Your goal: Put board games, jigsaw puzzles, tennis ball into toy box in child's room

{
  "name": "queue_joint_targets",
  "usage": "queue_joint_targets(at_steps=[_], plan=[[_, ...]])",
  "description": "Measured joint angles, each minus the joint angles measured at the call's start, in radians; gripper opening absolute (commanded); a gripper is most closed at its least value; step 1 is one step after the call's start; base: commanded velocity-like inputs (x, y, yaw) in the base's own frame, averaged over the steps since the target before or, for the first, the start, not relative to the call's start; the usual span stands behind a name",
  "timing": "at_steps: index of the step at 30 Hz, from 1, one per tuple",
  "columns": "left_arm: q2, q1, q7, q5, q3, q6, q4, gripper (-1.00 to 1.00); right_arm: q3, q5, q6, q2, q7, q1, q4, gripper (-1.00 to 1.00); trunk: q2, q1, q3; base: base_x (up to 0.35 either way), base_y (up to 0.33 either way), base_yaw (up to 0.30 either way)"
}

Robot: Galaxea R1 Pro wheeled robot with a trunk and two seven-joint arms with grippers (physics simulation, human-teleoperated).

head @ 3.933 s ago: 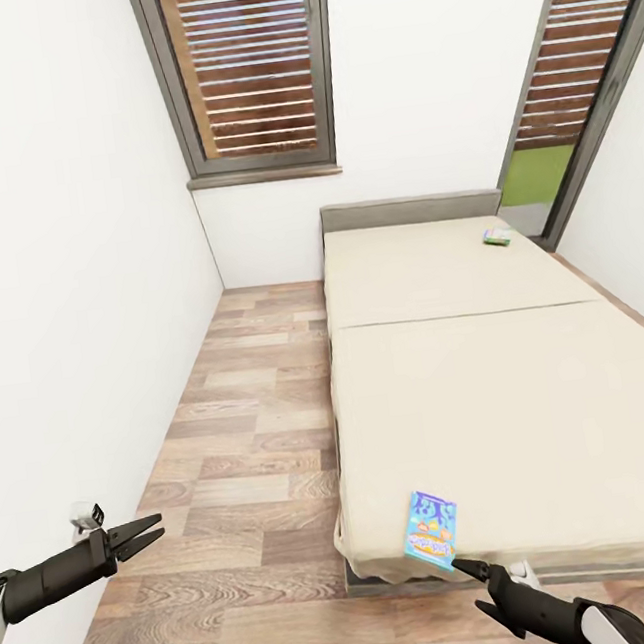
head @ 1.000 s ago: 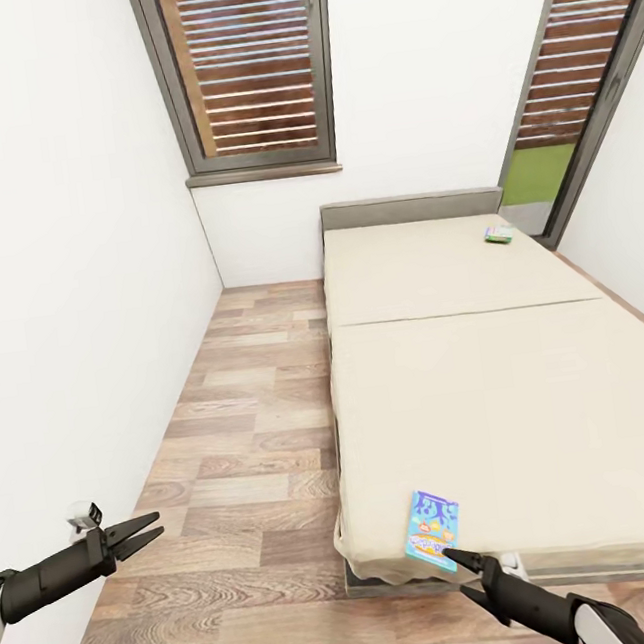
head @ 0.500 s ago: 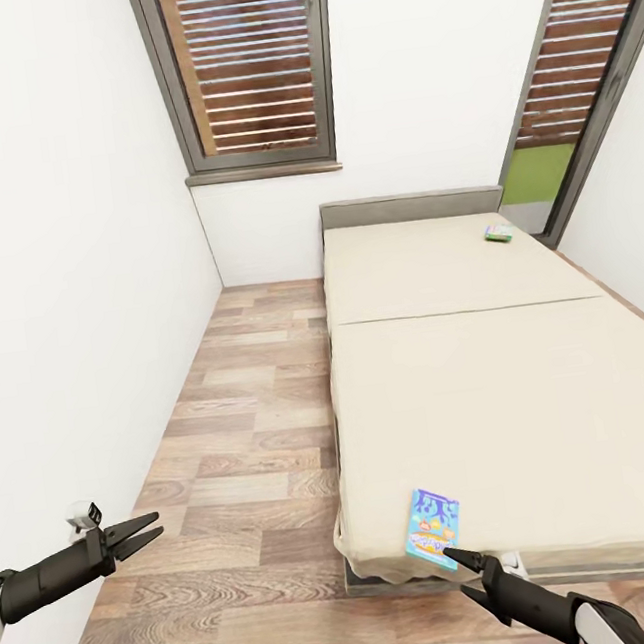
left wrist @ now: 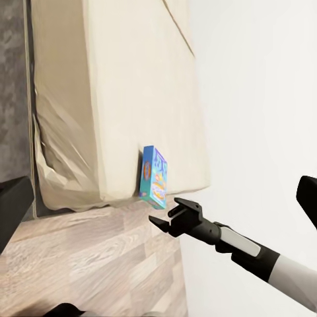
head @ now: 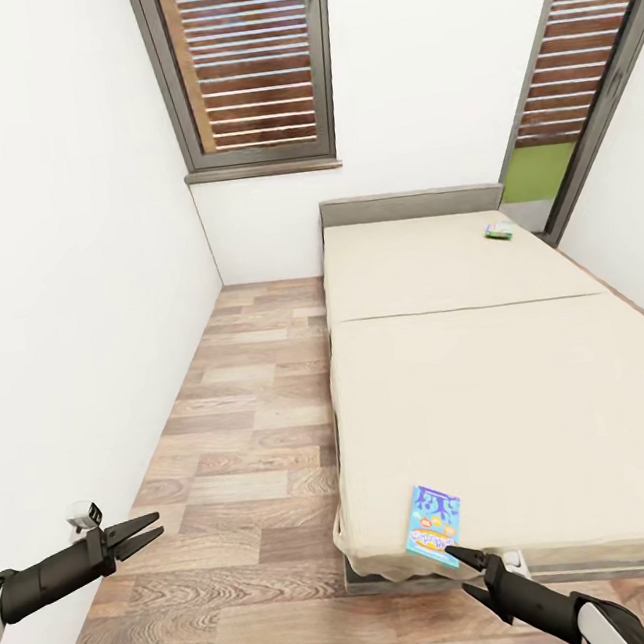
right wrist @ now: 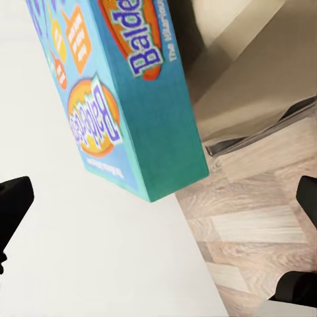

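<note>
The bed (head: 491,382) fills the right side of the room, its headboard against the far wall to the right of the window (head: 251,69). A wood floor (head: 246,442) runs between the bed and the left wall.

Blue game (head: 433,527): lies flat on the mattress at the near corner of the bed, close to the foot edge. In the right wrist view the same box (right wrist: 112,86) shows its cartoon cover and a teal side face, very close to the camera.

Green game (head: 498,231): lies flat at the far right of the mattress, near the headboard, well apart from the blue one.

Right gripper (head: 464,572): positioned just in front of the blue game's near edge, jaws parted, nothing between them. The left wrist view shows it (left wrist: 165,214) spread and just beside the box, with no clear contact.

Left gripper (head: 142,536): hangs over the floor near the left wall, well apart from the bed. Its fingers are spread and it holds nothing.
</note>
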Motion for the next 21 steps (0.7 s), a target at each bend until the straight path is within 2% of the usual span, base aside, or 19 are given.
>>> queue_joint_targets(at_steps=[5,21], plan=[[0.0,0.0,0.0,0.0,-0.001,0.0,0.0,1.0,-0.001,-0.001,0.001,0.0,0.002,0.0,0.0,1.0,-0.028,0.015,-0.012,0.0,0.0,0.0],[-0.001,0.0,0.0,0.0,-0.001,0.0,0.0,1.0,0.0,-0.001,0.001,0.011,0.003,0.0,-0.001,1.0,-0.028,0.015,-0.013,0.0,0.0,0.0]])
